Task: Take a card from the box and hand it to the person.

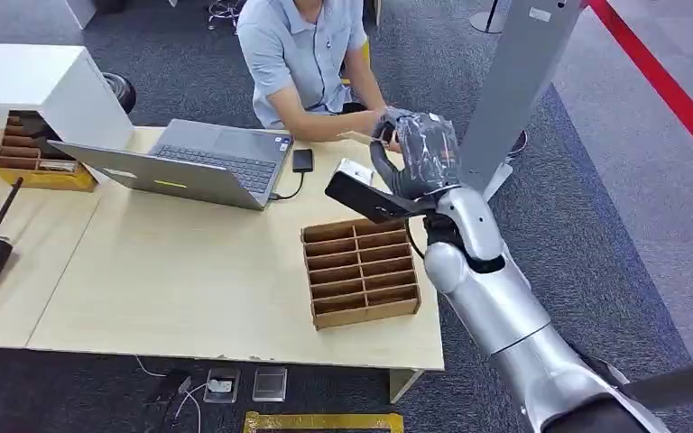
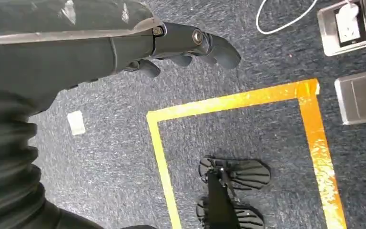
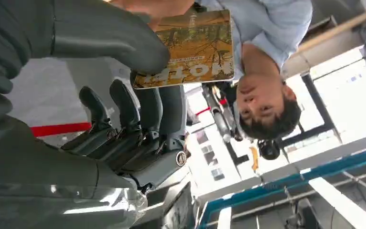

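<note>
Right hand (image 1: pixel 418 153) raised at one o'clock of the box (image 1: pixel 361 272), fingers (image 3: pixel 159 112) pinching the card (image 3: pixel 193 50) toward the person (image 1: pixel 302 54) for handover.

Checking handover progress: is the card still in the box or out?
Out: the right hand pinches the card near the person, away from the box.

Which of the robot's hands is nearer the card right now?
Right. The right hand pinches the card; the left hand hangs low over the carpet, far from it.
</note>
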`<move>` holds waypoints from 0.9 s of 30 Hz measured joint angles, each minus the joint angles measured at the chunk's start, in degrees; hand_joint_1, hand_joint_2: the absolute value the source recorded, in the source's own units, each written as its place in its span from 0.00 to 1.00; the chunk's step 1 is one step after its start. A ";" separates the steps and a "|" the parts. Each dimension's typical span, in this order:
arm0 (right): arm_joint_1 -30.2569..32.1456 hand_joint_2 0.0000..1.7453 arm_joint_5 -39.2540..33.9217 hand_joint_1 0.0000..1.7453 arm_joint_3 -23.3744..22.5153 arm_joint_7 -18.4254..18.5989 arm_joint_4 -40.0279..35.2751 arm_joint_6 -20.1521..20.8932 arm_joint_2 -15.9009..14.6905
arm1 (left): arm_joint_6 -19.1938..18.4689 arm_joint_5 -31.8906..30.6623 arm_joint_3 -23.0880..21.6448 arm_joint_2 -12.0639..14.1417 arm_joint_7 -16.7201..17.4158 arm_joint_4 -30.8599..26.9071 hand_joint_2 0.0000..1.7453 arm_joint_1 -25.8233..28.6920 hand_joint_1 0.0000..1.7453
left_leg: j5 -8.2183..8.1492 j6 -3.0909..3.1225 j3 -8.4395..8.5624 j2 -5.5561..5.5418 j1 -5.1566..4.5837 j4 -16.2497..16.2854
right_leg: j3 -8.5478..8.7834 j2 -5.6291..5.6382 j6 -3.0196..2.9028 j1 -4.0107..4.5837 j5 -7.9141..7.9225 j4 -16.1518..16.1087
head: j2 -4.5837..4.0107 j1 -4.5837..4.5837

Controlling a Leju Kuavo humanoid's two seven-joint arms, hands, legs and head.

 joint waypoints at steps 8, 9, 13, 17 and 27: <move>0.01 1.00 0.53 0.83 -1.14 -0.94 9.20 -3.68 1.60 | 0.02 -0.22 -0.04 -0.22 0.17 0.00 1.00 -0.41 0.00 | 0.00 0.00 -0.01 0.01 0.00 0.00 | -0.02 0.01 0.00 0.00 0.00 0.00 | 0.00 0.00; 0.07 1.00 0.55 0.83 -1.20 -1.07 9.83 -3.79 1.77 | 0.02 -0.31 -0.04 -0.22 0.22 0.00 1.00 -0.41 0.00 | 0.00 0.00 -0.01 0.01 0.00 0.00 | -0.02 0.01 0.00 0.00 0.00 0.00 | 0.00 -0.02; 0.08 1.00 0.55 0.83 -1.36 -1.38 12.00 -4.20 2.56 | 0.02 -0.37 -0.07 -0.22 0.59 0.00 1.00 -0.43 0.00 | 0.00 0.00 0.00 0.01 0.00 0.00 | -0.02 0.01 0.00 0.00 0.00 0.00 | 0.00 0.00; 0.13 1.00 0.82 0.83 -1.38 -1.82 13.36 -4.42 3.19 | 0.02 -0.37 -0.07 -0.22 0.74 0.00 1.00 -0.41 0.00 | 0.00 0.00 0.00 0.01 0.00 0.00 | -0.02 0.01 0.00 0.00 0.00 0.00 | 0.00 0.00; 0.13 1.00 0.44 0.00 -1.38 -2.73 15.37 -4.93 4.20 | -1.03 -0.02 -0.09 -0.22 -0.15 0.00 1.00 -0.42 0.00 | 0.00 0.00 0.00 0.02 0.00 0.00 | -0.02 0.01 0.00 0.00 0.00 0.00 | 0.00 -0.02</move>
